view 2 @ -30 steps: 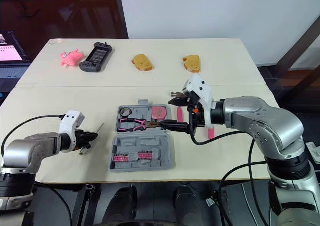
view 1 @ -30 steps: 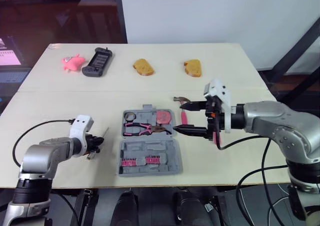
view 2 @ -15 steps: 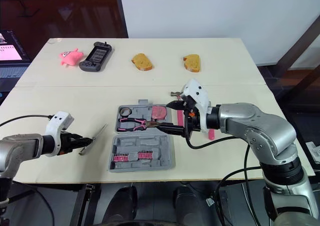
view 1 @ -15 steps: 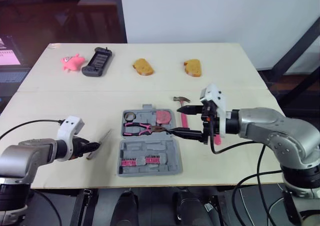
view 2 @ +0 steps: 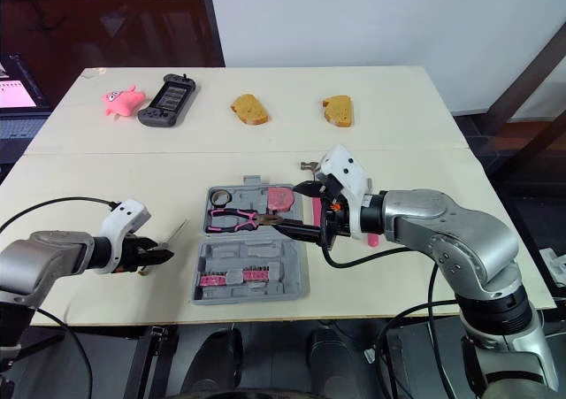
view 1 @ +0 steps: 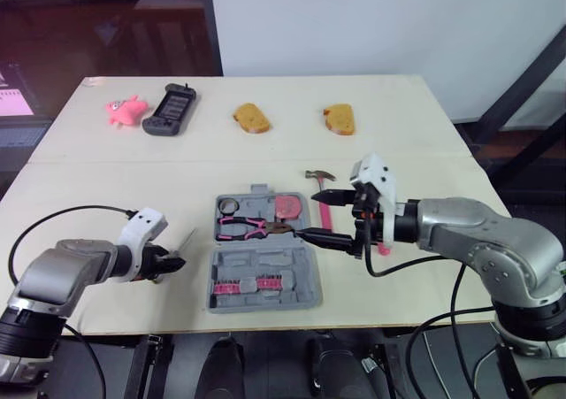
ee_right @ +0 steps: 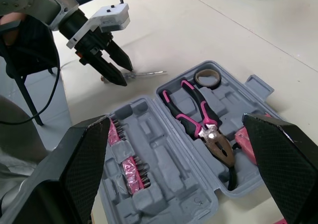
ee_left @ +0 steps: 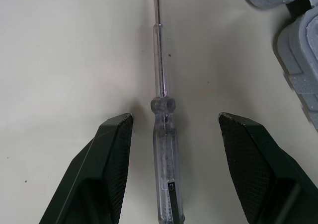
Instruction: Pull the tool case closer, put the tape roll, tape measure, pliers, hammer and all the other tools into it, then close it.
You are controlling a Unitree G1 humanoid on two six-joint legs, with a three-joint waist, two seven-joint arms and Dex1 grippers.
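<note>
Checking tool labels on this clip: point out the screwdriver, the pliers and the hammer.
screwdriver (ee_left: 163,154), left wrist view, on the clear handle.
pliers (ee_right: 209,132), right wrist view, on the pivot.
hammer (view 1: 317,176), left eye view, on the steel head.

A pale cream laminate tabletop (view 1: 416,125) is made of two panels that meet at a thin seam (view 1: 106,162) running across its width. Behind it on the right stands a plain white wall (view 1: 371,27). On the left a dark reddish glass pane (view 1: 97,23) carries dim reflections, and a black upright frame post (view 1: 210,27) divides the two. A black slanted bar (view 1: 517,85) crosses the far right. The light is soft and even.
</note>
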